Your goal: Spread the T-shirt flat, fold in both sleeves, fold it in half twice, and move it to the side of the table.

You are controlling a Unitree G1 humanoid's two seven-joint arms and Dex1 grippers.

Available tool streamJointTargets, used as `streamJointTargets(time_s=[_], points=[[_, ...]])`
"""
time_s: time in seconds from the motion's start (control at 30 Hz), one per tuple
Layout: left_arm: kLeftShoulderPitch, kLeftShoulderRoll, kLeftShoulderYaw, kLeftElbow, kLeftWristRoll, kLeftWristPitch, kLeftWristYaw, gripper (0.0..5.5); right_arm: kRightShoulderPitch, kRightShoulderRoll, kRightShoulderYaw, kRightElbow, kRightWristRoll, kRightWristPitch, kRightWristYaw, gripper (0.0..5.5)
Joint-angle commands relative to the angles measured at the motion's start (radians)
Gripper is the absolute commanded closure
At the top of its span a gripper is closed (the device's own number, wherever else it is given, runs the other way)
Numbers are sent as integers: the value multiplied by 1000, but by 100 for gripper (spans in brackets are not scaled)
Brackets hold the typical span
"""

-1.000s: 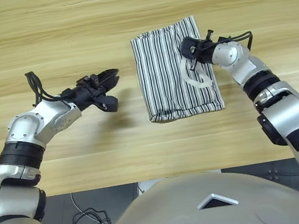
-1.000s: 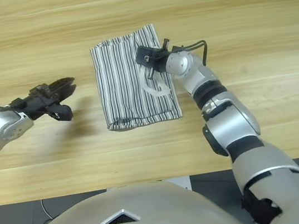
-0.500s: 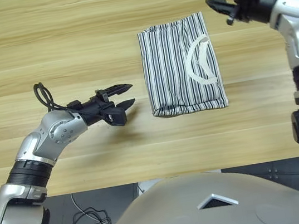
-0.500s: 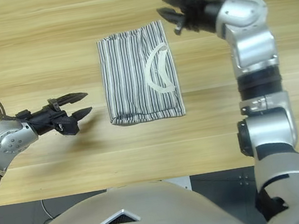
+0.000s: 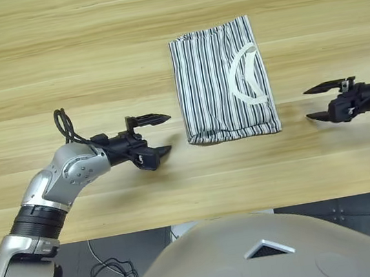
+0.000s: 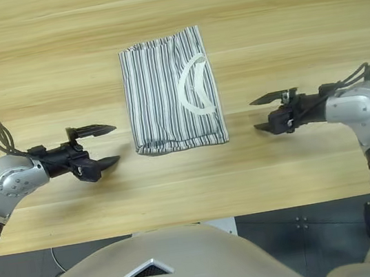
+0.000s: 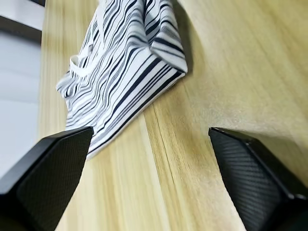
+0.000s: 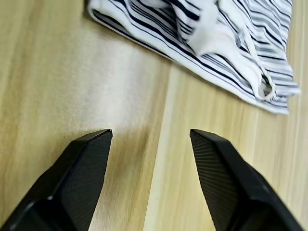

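Folded T-shirt (image 5: 224, 84) on table (image 5: 88, 48), cables (image 5: 110, 269) below

Wooden table (image 5: 74, 50); folded striped T-shirt (image 5: 222, 81) on it.

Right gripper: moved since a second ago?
Yes. The right gripper was on the T-shirt; now it is off it, beside the shirt's right edge.

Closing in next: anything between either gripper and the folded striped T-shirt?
Nothing visible: only bare light wooden table separates the folded black-and-white striped T-shirt from the open left gripper and open right gripper.
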State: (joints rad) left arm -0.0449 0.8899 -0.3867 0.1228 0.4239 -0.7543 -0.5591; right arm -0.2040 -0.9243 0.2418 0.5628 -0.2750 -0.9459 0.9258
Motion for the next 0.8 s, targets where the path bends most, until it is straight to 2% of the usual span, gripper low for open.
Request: streamJointTargets(time_s=[0.03, 0.2, 0.3, 0.63, 0.8], points=[[7, -19, -20, 11, 107, -14, 25, 104, 3, 47, 34, 31, -161, -135, -161, 250], [-17, -77, -61, 29, 174, -11, 41, 104, 3, 93, 70, 33, -357, -194, -374, 250], [-55, -109, -82, 47, 186, -1, 35, 104, 1, 110, 99, 42, -403, -184, -449, 250], [-158, -190, -136, 196, 218, 12, 57, 104, -28, 147, 198, 26, -422, -158, -520, 250], [-183, -195, -158, 262, 225, 0, 80, 104, -49, 151, 233, 19, -430, -147, -531, 250]])
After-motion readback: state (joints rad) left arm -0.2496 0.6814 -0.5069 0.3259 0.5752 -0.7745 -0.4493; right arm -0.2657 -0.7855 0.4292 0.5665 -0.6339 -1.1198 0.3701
